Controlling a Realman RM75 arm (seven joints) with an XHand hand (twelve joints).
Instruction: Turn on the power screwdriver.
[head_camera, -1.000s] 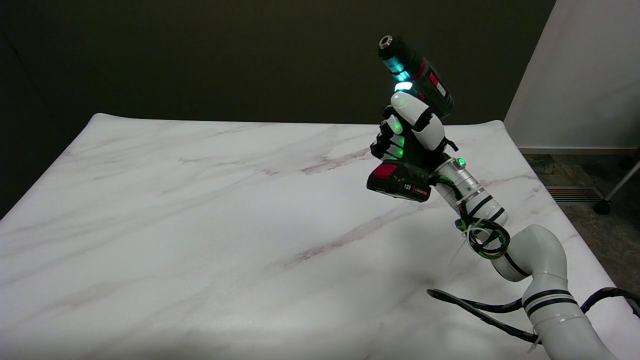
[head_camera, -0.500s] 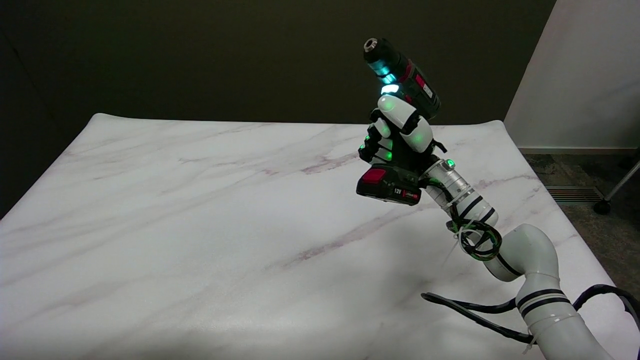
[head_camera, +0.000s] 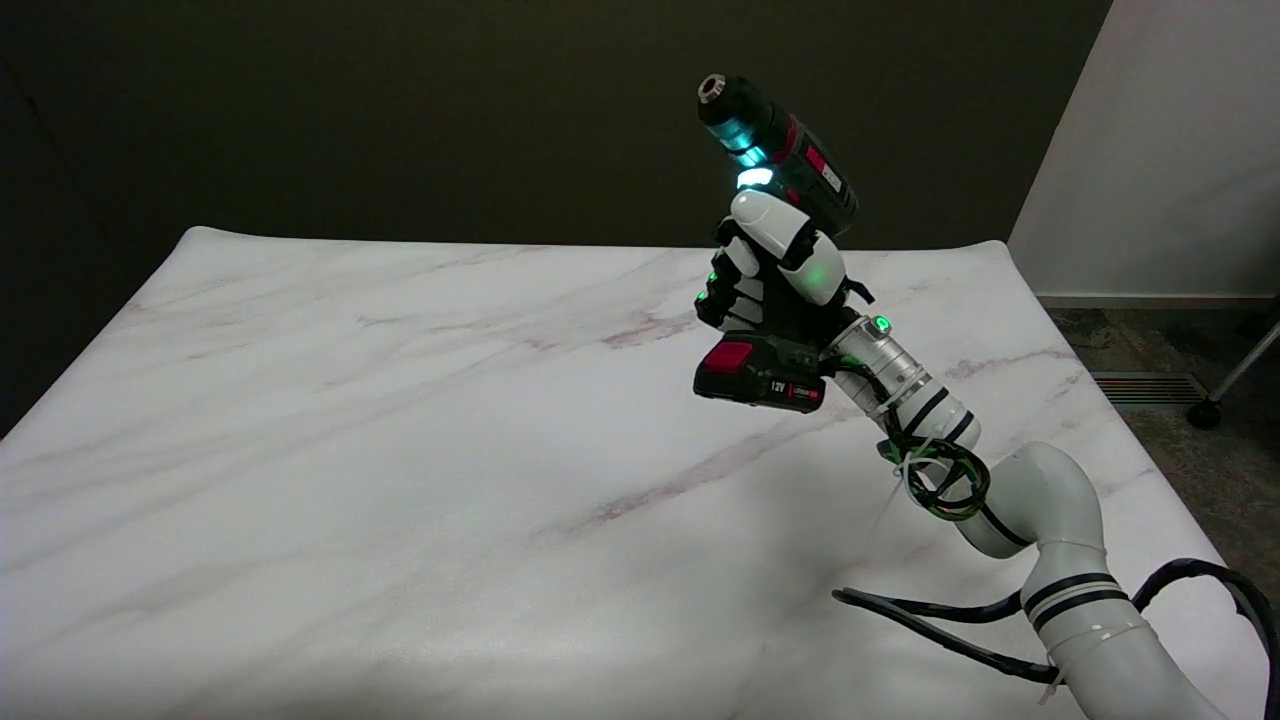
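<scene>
My hand (head_camera: 765, 280) grips the screwdriver (head_camera: 775, 160) aloft, its lamp lit, so I judge the trigger pressed; next, hold steady.

Dim room with dark backdrop; overhead light falls evenly on the pale table (head_camera: 400, 450), casting a soft shadow beneath the arm, the power screwdriver (head_camera: 770, 150) lamp glows cyan-white with slight bloom, focus sharp throughout.

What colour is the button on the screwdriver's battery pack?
Red, on the black battery pack below the right hand; seen in the head view.
</scene>
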